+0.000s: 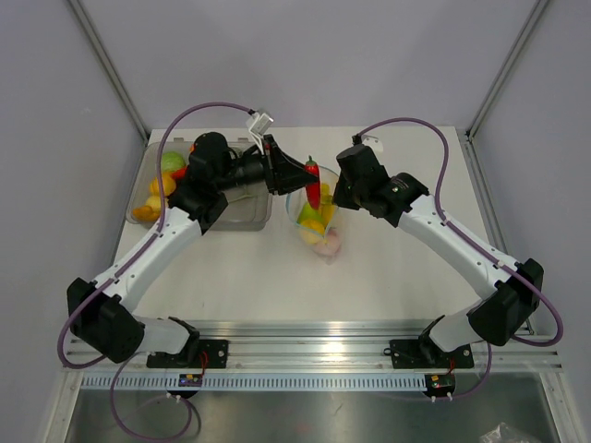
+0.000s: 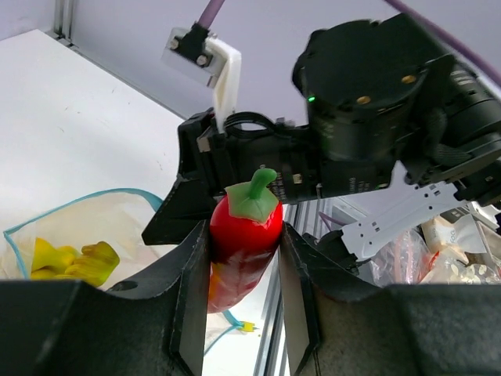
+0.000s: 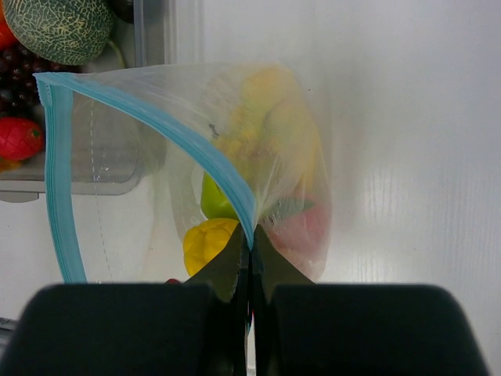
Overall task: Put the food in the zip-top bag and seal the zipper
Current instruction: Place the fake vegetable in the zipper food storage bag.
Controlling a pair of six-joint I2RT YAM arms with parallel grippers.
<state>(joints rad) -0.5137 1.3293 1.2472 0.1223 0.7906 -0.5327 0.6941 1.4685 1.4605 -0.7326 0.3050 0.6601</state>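
My left gripper [image 1: 309, 180] is shut on a red toy pepper [image 2: 244, 235] with a green stem and holds it over the open mouth of the zip-top bag [image 1: 319, 221]. My right gripper [image 3: 251, 247] is shut on the bag's blue-teal zipper [image 3: 227, 176] edge and holds the mouth open. Inside the bag [image 3: 266, 164] lie a yellow piece [image 3: 205, 243], a light green fruit [image 3: 215, 200], a pink peach [image 3: 301, 231] and yellow banana [image 2: 74, 260]. The red pepper also shows in the top view [image 1: 314, 183].
A rigid clear tray [image 1: 138, 198] at the back left holds more toy food: a green melon [image 3: 59, 27], a red piece [image 3: 19, 137], orange and yellow fruits [image 1: 152, 198]. The right arm [image 1: 443, 235] crosses the table's right side.
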